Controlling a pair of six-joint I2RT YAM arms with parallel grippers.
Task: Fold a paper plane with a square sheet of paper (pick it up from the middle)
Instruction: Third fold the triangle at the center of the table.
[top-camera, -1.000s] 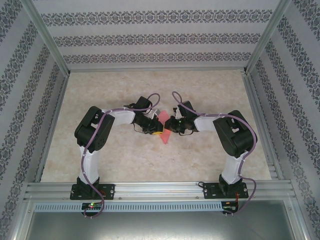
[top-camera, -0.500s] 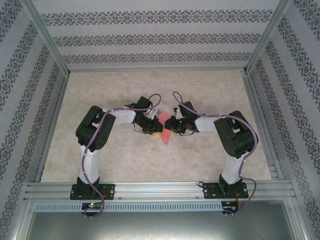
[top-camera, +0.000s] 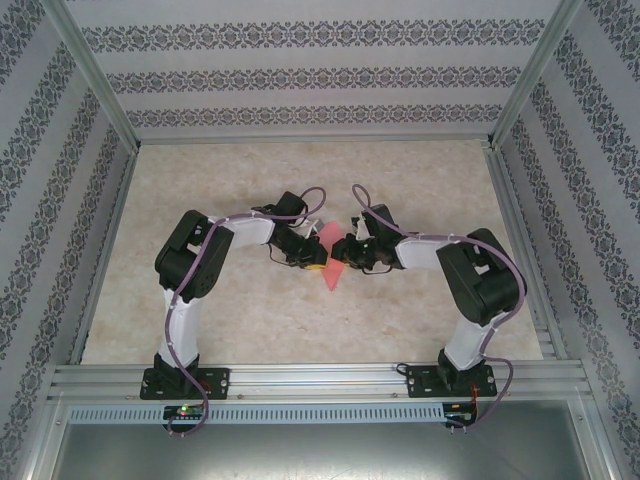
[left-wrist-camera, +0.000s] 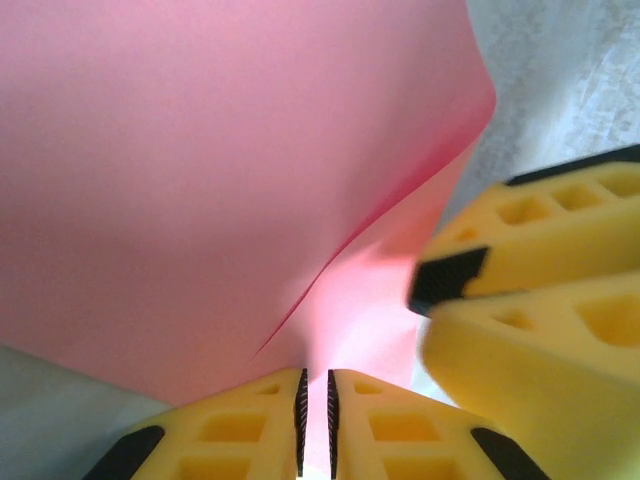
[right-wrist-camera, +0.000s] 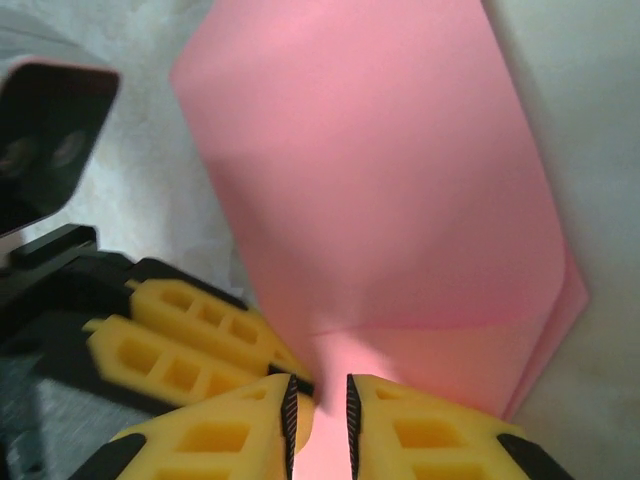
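Top external view gives you one pink-red sheet of paper (top-camera: 331, 270) at the middle of the bench (top-camera: 420, 180), between your two arms. The left gripper (top-camera: 314, 263) is at its left side and the right gripper (top-camera: 343, 258) at its right, the two close together. From the left wrist, your left jaws are closed to a sliver on the sheet's edge, and the paper curls up beyond them. From the right wrist, the right jaws stand a narrow gap apart with paper between them; you cannot tell whether they grip. Two layered edges show at one corner.
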